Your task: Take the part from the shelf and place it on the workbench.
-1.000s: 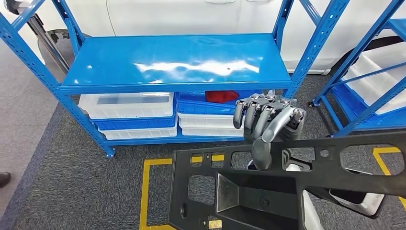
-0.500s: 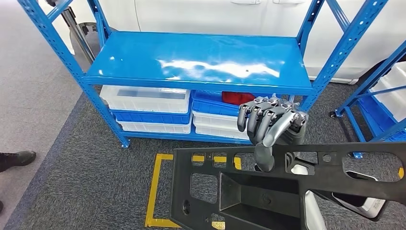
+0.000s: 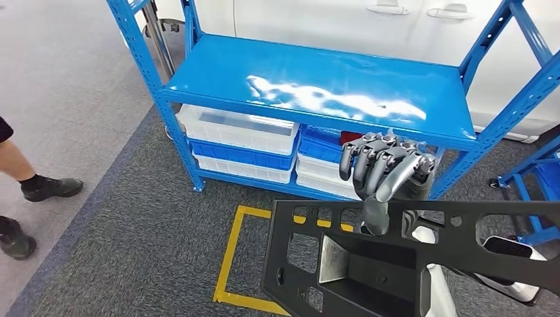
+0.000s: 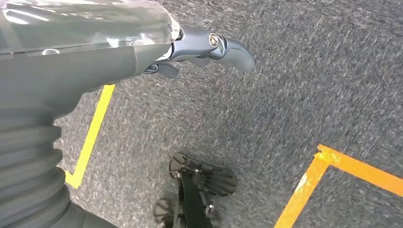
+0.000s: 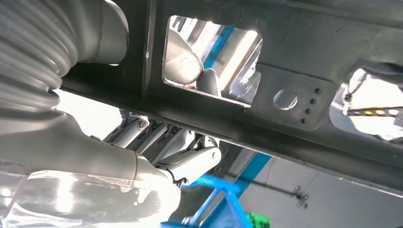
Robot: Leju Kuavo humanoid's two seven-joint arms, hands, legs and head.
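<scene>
The part (image 3: 370,264) is a large flat black plastic panel with several rectangular cut-outs and a recessed black tray. It hangs tilted in front of me, low in the head view. My right hand (image 3: 384,173) grips its upper bar, fingers curled over the far side and the thumb pressed on the near face. The right wrist view shows the same hand (image 5: 157,142) wrapped under the panel's (image 5: 294,52) bar. My left hand (image 4: 199,47) hangs beside my body over grey carpet and holds nothing, its fingers apart.
A blue steel shelf (image 3: 317,86) stands ahead with a bare top deck and white and blue bins (image 3: 238,129) below, one holding something red (image 3: 353,137). A white car (image 3: 343,20) is behind. A yellow floor marking (image 3: 231,254) lies before me. A person's feet (image 3: 53,188) are at left.
The whole view has swung left: the shelf slid right in the picture and a person's legs came in at the left. My right hand keeps its grip on the panel.
</scene>
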